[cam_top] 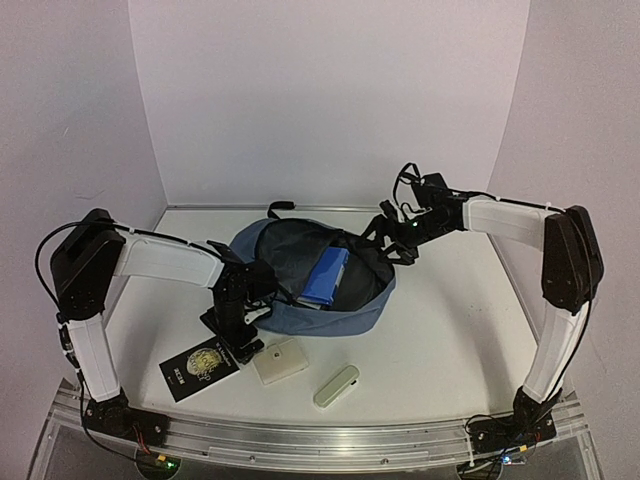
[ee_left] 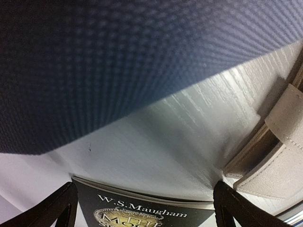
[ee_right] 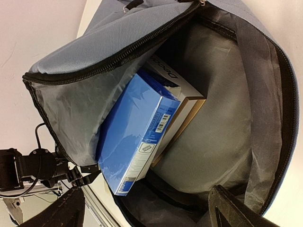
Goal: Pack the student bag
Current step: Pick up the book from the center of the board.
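My left pincer [ee_left: 147, 208], released, beside the student bag [cam_top: 340, 315]; the Maugham paperback [cam_top: 199, 371] lies just beneath it, well apart from my right pincer [ee_right: 149, 208], released over the bag's mouth.

Black Maugham pbk [cam_top: 198, 370] flat on white table [cam_top: 450, 330], at left gripper [ee_left: 144, 208] tips; cream strapped case [cam_top: 280, 360] just to its rt, pale-green case [cam_top: 336, 386] beyond. Blue notebk [ee_right: 135, 137] + white-cover bk [ee_right: 177, 92] straight ahead of right gripper [ee_right: 149, 210].
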You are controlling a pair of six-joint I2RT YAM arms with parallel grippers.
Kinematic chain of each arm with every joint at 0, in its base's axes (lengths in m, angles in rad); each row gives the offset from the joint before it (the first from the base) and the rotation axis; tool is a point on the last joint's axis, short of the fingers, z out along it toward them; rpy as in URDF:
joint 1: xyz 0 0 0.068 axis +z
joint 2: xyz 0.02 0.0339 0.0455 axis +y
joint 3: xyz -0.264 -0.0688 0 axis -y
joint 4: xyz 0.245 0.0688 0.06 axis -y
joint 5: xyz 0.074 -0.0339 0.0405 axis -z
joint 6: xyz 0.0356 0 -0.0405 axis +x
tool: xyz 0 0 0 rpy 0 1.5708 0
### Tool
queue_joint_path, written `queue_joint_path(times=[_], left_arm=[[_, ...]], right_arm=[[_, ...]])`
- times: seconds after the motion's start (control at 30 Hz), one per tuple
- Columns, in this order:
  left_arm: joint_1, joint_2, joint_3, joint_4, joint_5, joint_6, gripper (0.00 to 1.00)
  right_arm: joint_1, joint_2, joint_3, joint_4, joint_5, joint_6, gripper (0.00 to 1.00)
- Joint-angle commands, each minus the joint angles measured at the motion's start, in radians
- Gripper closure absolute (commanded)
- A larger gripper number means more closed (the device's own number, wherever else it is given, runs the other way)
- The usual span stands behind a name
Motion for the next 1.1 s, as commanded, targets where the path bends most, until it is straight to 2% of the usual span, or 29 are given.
queue_joint_path(times=[0.0, 0.23, 0.47, 0.7, 0.8, 0.9, 1.07], left_arm=[[0.004, -0.006, 0.042, -0.028, -0.012, -0.002, 0.00], [0.002, -0.062, -0.004, -0.108, 0.019, -0.020, 0.00], [-0.040, -0.089, 0.023, -0.154, 0.102, -0.028, 0.00], [-0.036, -0.026, 0.005, -0.129, 0.121, 0.028, 0.00], [-0.028, 0.017, -0.001, -0.114, 0.053, 0.028, 0.00], [-0.019, 0.048, -0.008, -0.097, 0.058, 0.038, 0.01], [-0.013, 0.126, -0.015, -0.077, 0.099, 0.054, 0.09]], right_arm=[[-0.006, -0.057, -0.014, -0.001, -0.010, -0.012, 0.10], [-0.006, -0.048, -0.011, 0.000, -0.026, -0.013, 0.10], [-0.005, -0.054, -0.012, -0.001, -0.025, -0.022, 0.10], [-0.006, -0.062, -0.014, -0.003, -0.021, -0.027, 0.10], [-0.006, -0.062, -0.014, -0.003, -0.023, -0.026, 0.10], [-0.006, -0.062, -0.012, -0.005, -0.025, -0.024, 0.10], [-0.006, -0.071, -0.012, -0.005, -0.022, -0.025, 0.10]])
